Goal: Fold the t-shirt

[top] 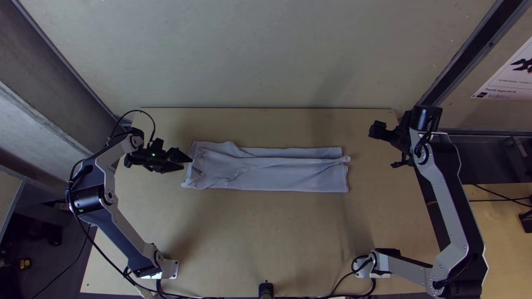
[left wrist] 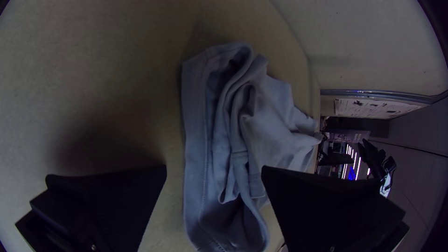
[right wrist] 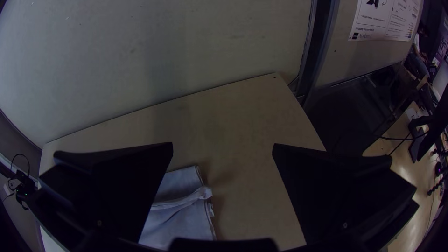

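The left end effector (top: 187, 161) is released: in the left wrist view its two broad black fingers (left wrist: 107, 205) stand wide apart, with nothing gripped. The pale blue-grey t-shirt (top: 288, 177) lies just beside its fingertips and runs from there across the worktop (top: 266, 238) toward the other arm's side. The right end effector (top: 381, 148) is released too, its fingers (right wrist: 336, 191) spread well apart and nothing between them. It hangs past the opposite end of the t-shirt, with bare wood between the two, and a little nearer the worktop's far edge than that end.

The t-shirt is folded into a long, narrow band. At the end by the left end effector, the cloth is rumpled, and the left wrist view shows loose, open layers there, with a stitched hem and a few curling folds. Toward the right end effector it lies flatter; a crease runs lengthwise along that half, and a small tab of cloth pokes out beyond the end.

Nearer the worktop's near edge than either end effector, between the two arm bases, stands a dark upright piece (top: 266, 290). Beyond the right end effector, on the side away from the t-shirt, a white poster (top: 505, 83) hangs on a panel.
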